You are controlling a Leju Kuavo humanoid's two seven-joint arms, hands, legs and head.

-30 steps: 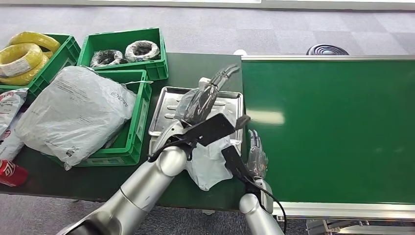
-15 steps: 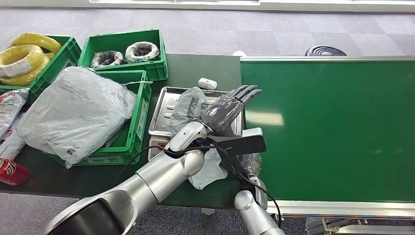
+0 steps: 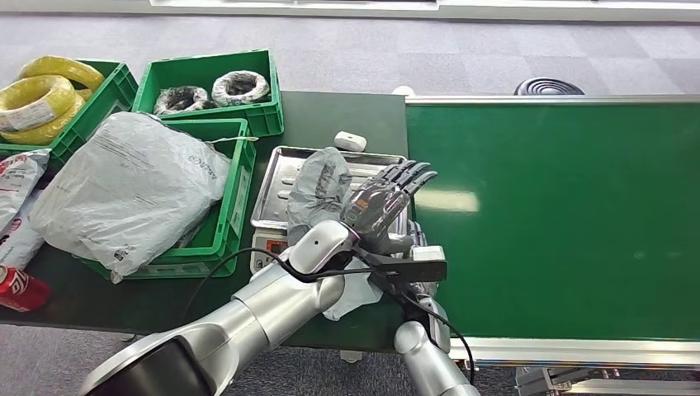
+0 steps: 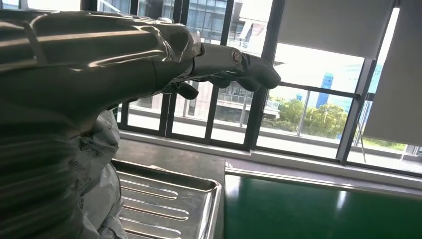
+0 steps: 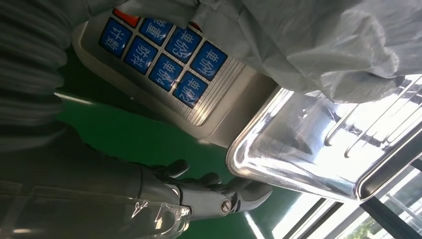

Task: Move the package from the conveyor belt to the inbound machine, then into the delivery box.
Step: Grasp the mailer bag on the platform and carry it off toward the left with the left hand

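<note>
Nearest, the right hand (image 3: 425, 285) sat low beside the scale, its state unclear. Beyond, the grey package (image 3: 323, 191) lay crumpled lengthwise on the steel tray (image 3: 276, 177), under the left hand (image 3: 381, 205), fingers spread, empty. Farther left, green crates (image 3: 239, 177) held a bag and coils.

A dark green desk (image 3: 330, 111) is being seen beside the conveyor belt (image 3: 561, 214). On it, three green crates are being carried: one (image 3: 99, 95) with yellow coils, one (image 3: 206, 70) with dark coils, one (image 3: 227, 214) under a large grey bag. A scale with a steel tray (image 3: 276, 186) is sitting next to the belt, a grey package (image 3: 318, 186) lying on it. A small white object (image 3: 349, 140) is resting behind the tray; a red can (image 3: 18, 290) is lying at the near left edge.
</note>
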